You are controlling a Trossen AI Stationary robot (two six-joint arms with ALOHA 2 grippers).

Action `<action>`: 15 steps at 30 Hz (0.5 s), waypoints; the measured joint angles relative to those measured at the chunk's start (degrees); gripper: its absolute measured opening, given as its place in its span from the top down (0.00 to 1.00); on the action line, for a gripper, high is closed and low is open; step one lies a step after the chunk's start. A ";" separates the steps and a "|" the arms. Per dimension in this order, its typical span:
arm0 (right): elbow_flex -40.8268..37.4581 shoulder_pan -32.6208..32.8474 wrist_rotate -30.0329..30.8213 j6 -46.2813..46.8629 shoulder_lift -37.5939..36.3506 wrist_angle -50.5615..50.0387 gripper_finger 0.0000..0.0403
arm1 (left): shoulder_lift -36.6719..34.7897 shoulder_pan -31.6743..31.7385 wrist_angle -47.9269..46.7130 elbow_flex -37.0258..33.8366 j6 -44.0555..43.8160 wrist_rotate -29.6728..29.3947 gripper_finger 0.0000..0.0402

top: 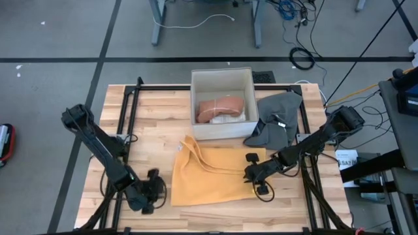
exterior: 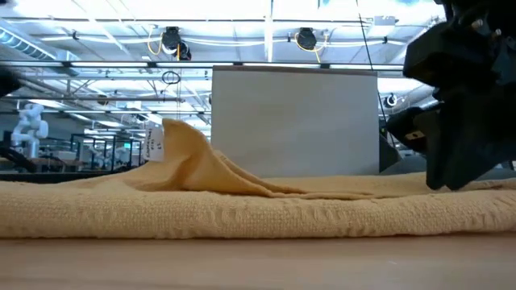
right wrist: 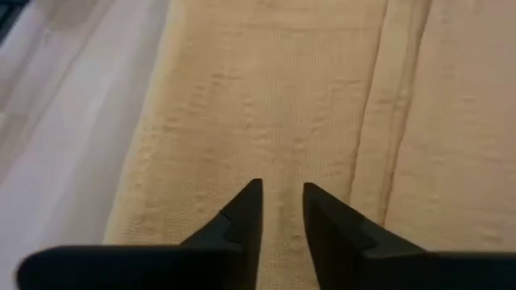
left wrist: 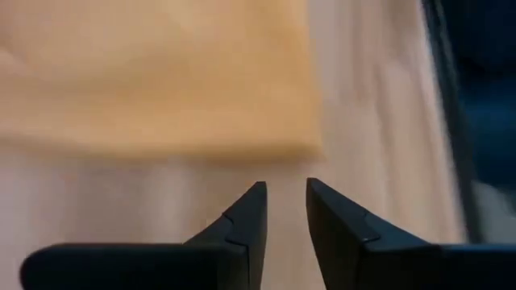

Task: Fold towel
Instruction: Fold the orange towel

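Note:
A yellow towel point(top: 215, 176) lies folded on the wooden table, flat except for a raised, creased corner point(exterior: 185, 153) at its far left. My left gripper point(top: 155, 190) hovers just off the towel's near-left corner point(left wrist: 298, 137), fingers slightly open with nothing between them point(left wrist: 286, 189). My right gripper point(top: 249, 175) stands over the towel's right edge, a little above the cloth point(right wrist: 306, 105). It is slightly open too and holds nothing point(right wrist: 282, 189). In the low view it shows as the dark shape point(exterior: 459, 121) above the towel's right end.
A white box point(top: 222, 81) holding a pinkish cloth point(top: 219, 108) stands behind the towel at the far middle. A grey cloth point(top: 277, 117) lies to the right of the box. Black frame rails point(top: 127, 117) run along the table's left, far and right sides.

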 joint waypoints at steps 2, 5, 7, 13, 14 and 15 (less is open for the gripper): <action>0.02 -0.02 0.26 -0.59 -0.82 0.02 0.78 | -2.77 1.16 -0.98 0.00 5.66 -7.30 0.76; 0.10 -0.02 1.93 -1.62 -1.92 -1.38 0.71 | -5.64 3.42 -0.83 0.02 18.27 -17.94 0.76; 0.11 -0.02 3.20 -2.19 -2.44 -3.52 0.67 | -6.36 5.67 0.15 0.02 28.35 -22.58 0.76; 0.15 -0.19 5.33 -2.21 -3.38 -8.60 0.60 | -6.30 17.33 1.68 0.02 49.07 -22.50 0.76; 0.15 -0.19 5.35 -2.03 -3.38 -9.29 0.59 | -6.30 19.51 2.30 0.02 51.21 -20.58 0.76; 0.17 -0.19 5.35 -1.84 -3.39 -9.89 0.58 | -6.28 21.48 2.99 0.02 53.83 -18.60 0.76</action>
